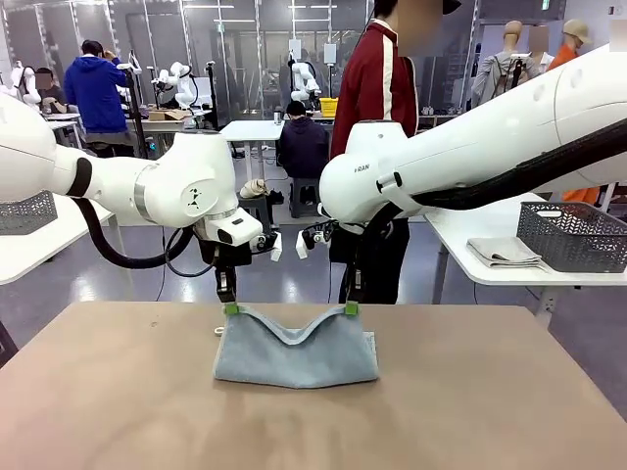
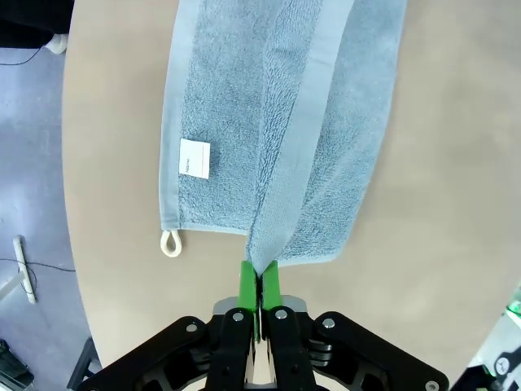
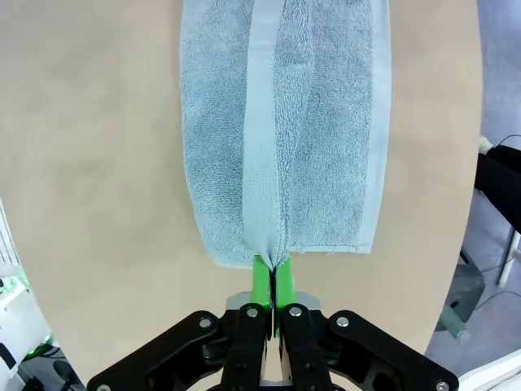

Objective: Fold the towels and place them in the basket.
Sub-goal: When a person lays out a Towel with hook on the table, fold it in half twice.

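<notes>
A grey-blue terry towel [image 1: 294, 354] sags at the middle of the tan table [image 1: 108, 392], its top corners pinched: left gripper [image 1: 231, 308] clamped at 10 o'clock, right gripper [image 1: 351, 307] clamped at 2 o'clock. A white label [image 2: 194, 158] shows.

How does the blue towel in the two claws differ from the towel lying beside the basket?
The blue towel is pinched at two corners by the left claw and right claw, sagging between them, its lower part on the brown table; the folded towel lies flat and untouched on a white table. The blue towel is grey-blue; the folded towel looks paler, greyish. Both are small towels, neither in the basket.
</notes>
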You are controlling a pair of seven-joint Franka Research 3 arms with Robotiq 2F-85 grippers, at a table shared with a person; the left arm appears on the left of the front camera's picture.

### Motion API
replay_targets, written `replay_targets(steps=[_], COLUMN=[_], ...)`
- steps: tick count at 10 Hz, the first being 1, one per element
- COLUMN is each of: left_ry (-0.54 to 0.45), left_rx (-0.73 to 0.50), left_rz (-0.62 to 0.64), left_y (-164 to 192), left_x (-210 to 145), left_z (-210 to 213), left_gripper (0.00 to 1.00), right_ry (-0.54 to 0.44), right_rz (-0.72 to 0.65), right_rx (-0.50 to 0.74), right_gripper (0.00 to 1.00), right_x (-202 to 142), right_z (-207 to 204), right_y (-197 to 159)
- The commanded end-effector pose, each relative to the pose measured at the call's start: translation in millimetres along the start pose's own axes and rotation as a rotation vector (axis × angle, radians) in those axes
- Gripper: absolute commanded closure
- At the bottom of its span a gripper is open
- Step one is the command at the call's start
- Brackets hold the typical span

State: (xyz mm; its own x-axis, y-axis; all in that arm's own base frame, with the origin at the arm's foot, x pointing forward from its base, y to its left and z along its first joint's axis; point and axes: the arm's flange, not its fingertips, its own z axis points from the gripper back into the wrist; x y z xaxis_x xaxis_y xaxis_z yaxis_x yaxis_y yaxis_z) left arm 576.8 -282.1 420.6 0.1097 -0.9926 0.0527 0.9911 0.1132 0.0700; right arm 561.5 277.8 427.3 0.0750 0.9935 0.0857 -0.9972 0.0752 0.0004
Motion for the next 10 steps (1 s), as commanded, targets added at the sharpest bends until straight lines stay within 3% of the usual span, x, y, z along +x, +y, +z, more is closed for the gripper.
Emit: replay_targets(steps=[1,10], left_ry=[0.002,-0.022], left_rx=[0.002,-0.114], left_rz=[0.001,-0.008], left_y=[1,42], left_x=[-1,-7], left_z=[-1,-30], left_gripper=[0.97,0.97], right_ry=[0.004,0.030], right_rz=[0.000,-0.064], right_rx=[-0.002,0.068], right_gripper=[0.97,0.97], right_x=[0,-3], right_z=[0,-38], right_y=[1,-46])
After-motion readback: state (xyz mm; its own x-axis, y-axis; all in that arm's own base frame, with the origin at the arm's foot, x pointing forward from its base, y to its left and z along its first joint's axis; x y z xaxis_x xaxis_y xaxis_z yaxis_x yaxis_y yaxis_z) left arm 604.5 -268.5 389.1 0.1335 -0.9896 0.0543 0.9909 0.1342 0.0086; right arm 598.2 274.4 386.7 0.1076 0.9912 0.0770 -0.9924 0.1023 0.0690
